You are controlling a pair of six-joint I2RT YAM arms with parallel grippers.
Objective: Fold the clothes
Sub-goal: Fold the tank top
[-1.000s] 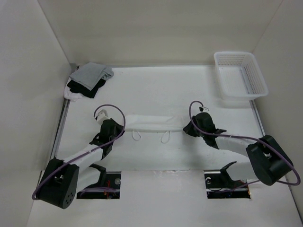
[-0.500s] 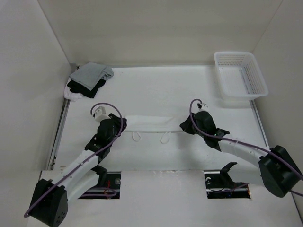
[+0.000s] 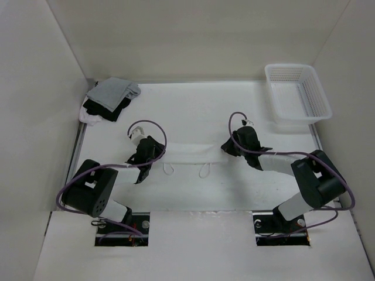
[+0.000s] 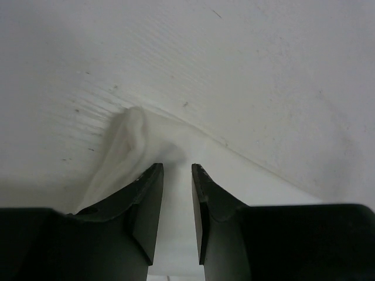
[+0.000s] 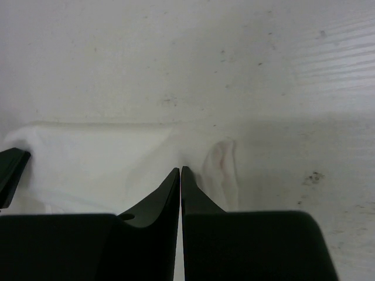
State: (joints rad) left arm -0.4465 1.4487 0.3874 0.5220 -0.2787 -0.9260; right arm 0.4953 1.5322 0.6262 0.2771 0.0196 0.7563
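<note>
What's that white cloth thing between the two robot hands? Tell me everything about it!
The white garment is thin, plain fabric, lying flat on the table as a long narrow band that looks folded. Two thin string loops poke out along its near edge. The left end effector stands open over its crumpled left end; the right end effector, jaws together, sits at its right end. Whether the right one pinches it is unclear.

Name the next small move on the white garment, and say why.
Probably close the left gripper: its jaws stand apart over the left end of the white garment, while the right gripper is shut at the other end. Then both ends could lift together.
</note>
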